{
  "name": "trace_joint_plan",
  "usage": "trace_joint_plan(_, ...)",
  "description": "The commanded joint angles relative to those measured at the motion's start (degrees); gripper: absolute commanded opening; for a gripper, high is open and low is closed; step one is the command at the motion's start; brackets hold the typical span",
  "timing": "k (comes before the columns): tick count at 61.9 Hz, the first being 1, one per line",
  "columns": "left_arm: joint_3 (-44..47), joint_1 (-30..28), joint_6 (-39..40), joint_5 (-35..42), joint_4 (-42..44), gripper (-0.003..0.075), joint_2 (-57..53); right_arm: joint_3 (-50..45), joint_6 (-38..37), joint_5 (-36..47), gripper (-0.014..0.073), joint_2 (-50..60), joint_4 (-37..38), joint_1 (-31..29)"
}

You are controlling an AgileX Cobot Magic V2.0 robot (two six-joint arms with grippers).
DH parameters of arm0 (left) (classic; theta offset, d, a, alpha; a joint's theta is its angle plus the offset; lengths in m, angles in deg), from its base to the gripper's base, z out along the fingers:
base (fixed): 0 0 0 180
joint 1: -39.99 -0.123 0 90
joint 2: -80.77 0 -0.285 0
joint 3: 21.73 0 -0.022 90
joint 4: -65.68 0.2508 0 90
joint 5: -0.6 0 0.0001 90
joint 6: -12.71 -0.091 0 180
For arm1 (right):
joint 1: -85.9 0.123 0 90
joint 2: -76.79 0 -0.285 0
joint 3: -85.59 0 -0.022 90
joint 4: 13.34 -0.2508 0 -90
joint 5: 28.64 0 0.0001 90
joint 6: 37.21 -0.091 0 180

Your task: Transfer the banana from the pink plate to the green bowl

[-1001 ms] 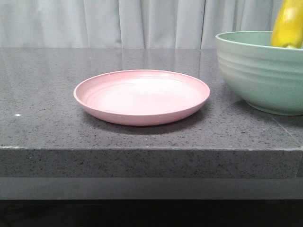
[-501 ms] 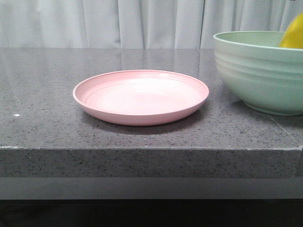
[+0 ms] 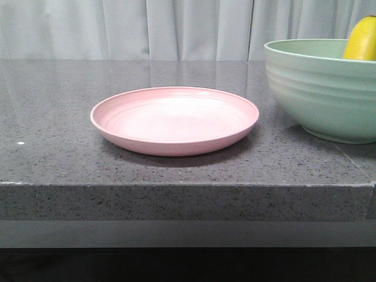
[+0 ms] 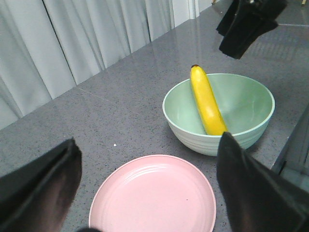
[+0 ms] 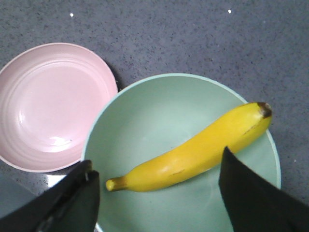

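Observation:
The banana (image 5: 203, 150) lies loose inside the green bowl (image 5: 154, 116), one end leaning up at the rim. In the front view only its yellow end (image 3: 361, 40) shows above the bowl (image 3: 323, 88) at the right. The pink plate (image 3: 175, 120) sits bare at the table's middle. My right gripper (image 5: 158, 162) is open above the bowl, a finger on either side of the banana, not touching it. My left gripper (image 4: 148, 145) is open and holds nothing above the plate (image 4: 154, 198). Neither gripper shows in the front view.
The grey speckled stone table (image 3: 59, 106) has its front edge close to the plate. Pale curtains (image 3: 117, 29) hang behind it. The right arm's black gripper (image 4: 248, 21) shows above the bowl in the left wrist view.
The banana, hanging upright above the bowl a second ago, has dropped into it and now rests against the rim. The bowl shifted slightly left.

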Motion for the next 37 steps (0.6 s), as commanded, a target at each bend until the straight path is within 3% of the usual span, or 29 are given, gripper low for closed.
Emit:
trace_joint_plan(1,-1.92,-0.09,0.27,4.15,-0.57,0.0564,-0.59,-4.52,0.81,8.14,0.0536,6.98,-1.55,1.56)
trace_joint_plan(21,-1.92,-0.09,0.27,4.15,-0.57,0.0564,-0.59,-25.54,0.81,18.57,0.0536,22.64,-5.12,2.95)
trace_joint_plan(37,-1.92,-0.09,0.27,4.15,-0.57,0.0555,-0.59,-31.64,0.81,18.93,0.0536,26.68,-7.02,2.95)
